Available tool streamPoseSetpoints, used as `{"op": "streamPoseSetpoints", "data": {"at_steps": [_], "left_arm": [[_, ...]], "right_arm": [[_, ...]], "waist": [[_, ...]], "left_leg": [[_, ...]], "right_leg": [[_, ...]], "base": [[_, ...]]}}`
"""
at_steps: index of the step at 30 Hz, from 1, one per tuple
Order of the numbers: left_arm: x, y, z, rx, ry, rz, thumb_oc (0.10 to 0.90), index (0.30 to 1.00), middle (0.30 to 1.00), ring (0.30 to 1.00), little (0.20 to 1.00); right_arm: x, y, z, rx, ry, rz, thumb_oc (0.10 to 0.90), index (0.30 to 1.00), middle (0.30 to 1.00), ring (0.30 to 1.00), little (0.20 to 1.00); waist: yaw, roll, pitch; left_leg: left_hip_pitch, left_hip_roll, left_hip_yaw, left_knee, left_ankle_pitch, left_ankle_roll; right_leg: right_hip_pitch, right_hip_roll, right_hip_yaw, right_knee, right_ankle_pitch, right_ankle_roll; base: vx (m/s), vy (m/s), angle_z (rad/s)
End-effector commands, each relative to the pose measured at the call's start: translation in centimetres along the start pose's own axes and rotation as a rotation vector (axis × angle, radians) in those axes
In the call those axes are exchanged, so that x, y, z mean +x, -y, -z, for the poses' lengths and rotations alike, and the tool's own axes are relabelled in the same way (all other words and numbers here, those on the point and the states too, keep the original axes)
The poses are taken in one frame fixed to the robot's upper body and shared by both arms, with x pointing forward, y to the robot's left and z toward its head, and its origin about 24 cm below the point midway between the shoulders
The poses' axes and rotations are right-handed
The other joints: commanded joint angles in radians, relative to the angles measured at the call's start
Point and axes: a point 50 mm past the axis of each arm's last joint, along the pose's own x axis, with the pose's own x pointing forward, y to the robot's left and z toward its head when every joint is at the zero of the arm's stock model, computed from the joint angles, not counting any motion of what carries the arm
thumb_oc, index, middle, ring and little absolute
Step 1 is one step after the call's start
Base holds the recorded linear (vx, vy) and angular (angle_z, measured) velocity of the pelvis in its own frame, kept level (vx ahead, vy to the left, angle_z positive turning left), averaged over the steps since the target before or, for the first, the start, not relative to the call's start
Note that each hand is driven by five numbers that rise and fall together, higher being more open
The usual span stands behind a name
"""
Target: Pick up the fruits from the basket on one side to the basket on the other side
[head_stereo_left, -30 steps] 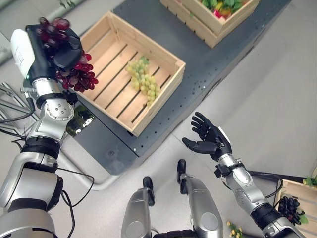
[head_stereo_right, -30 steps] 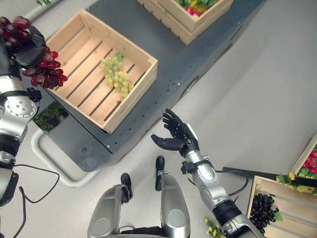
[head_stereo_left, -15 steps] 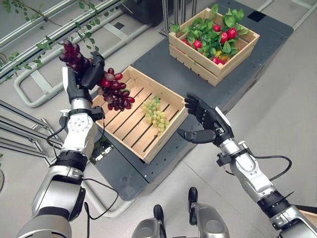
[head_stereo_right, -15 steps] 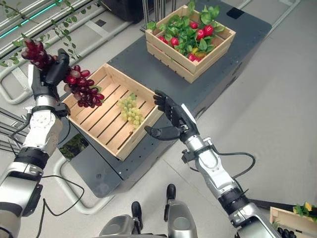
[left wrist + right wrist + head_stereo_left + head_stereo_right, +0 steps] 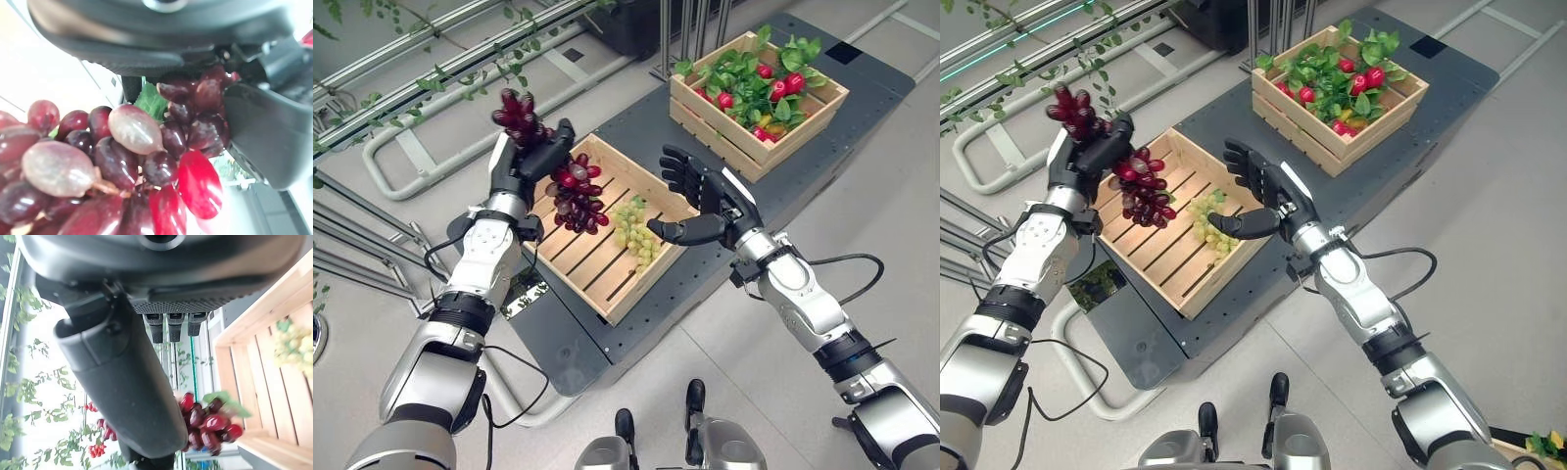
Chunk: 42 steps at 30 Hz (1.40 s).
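My left hand point(image 5: 530, 159) is shut on a bunch of red grapes point(image 5: 570, 189), which hangs over the left part of a slatted wooden crate point(image 5: 570, 257). The same red grapes point(image 5: 122, 166) press against the palm in the left wrist view. A bunch of green grapes point(image 5: 636, 232) lies in the crate near its right wall. My right hand point(image 5: 705, 201) is open, fingers spread, above the crate's right corner and apart from the fruit. In the right wrist view the thumb point(image 5: 117, 382) stands straight, with the red grapes point(image 5: 208, 423) past it.
The crate stands on a dark grey platform point(image 5: 646, 127). A second wooden crate point(image 5: 759, 88) full of red fruit and green leaves sits at the platform's far right. Metal rails with leafy vines point(image 5: 431, 78) run along the far left. Grey floor lies in front.
The camera view has shifted. My left hand has carried the red grapes from beside the crate to over it. My right hand has risen to the crate's right corner.
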Motion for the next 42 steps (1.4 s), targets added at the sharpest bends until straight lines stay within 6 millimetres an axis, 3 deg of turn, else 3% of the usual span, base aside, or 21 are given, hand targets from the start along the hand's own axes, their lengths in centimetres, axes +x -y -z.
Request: {"op": "streamPoseSetpoints", "data": {"at_steps": [1,9,17,23,32,42], "left_arm": [[1.6,1.1,-4.3,0.056,0.193,0.068,0.4,0.3,0.3,0.3,0.3],[1.9,4.2,-4.7,0.056,0.217,0.192,0.4,0.3,0.3,0.3,0.3],[1.8,6.5,-5.3,0.001,0.25,0.255,0.4,0.3,0.3,0.3,0.3],[1.7,7.8,-5.6,0.011,0.261,0.3,0.4,0.3,0.3,0.3,0.3],[1.4,9.2,-4.4,0.064,0.205,0.398,0.4,0.3,0.3,0.3,0.3],[0.5,11.6,-3.6,0.114,0.154,0.631,0.4,0.3,0.3,0.3,0.3]], "right_arm": [[0.7,-2.6,1.9,0.203,-0.027,-0.046,0.8,0.9,0.9,0.9,0.9],[1.1,-3.8,3.7,0.418,-0.111,-0.092,0.8,0.9,0.9,0.9,0.9],[1.3,-5.4,4.4,0.498,-0.154,-0.134,0.8,0.9,0.9,0.9,0.9],[1.7,-6.4,3.7,0.531,-0.119,-0.159,0.8,0.9,0.9,0.9,0.9],[2.9,-7.5,1.6,0.538,-0.04,-0.176,0.8,0.9,0.9,0.9,0.9],[3.7,-8.0,0.8,0.551,-0.016,-0.161,0.8,0.9,0.9,0.9,0.9]], "waist": [[0.022,-0.01,-0.341],[0.026,-0.017,-0.351],[0.026,-0.019,-0.358],[0.03,-0.023,-0.357],[0.038,-0.026,-0.361],[0.049,-0.028,-0.37]], "left_leg": [[-0.089,-0.054,-0.017,0.006,-0.009,-0.005],[-0.068,-0.046,-0.01,0.003,-0.015,-0.006],[-0.053,-0.044,-0.012,-0.005,-0.016,-0.005],[-0.053,-0.044,-0.015,-0.005,-0.017,-0.003],[-0.051,-0.044,-0.023,-0.005,-0.021,0.002],[-0.045,-0.04,-0.026,-0.005,-0.024,0.004]], "right_leg": [[0.084,-0.075,0.008,0.001,-0.125,0.05],[0.102,-0.068,0.011,0.001,-0.135,0.043],[0.112,-0.067,0.018,0.001,-0.139,0.042],[0.114,-0.068,0.014,0.001,-0.141,0.042],[0.116,-0.068,0.017,0.001,-0.144,0.041],[0.122,-0.067,0.017,0.001,-0.146,0.042]], "base": [[0.01,-0.045,0.0],[0.01,-0.025,0.0],[0.01,-0.003,0.0],[0.0,0.0,0.0],[0.0,0.0,0.0],[0.0,0.0,0.0]]}}
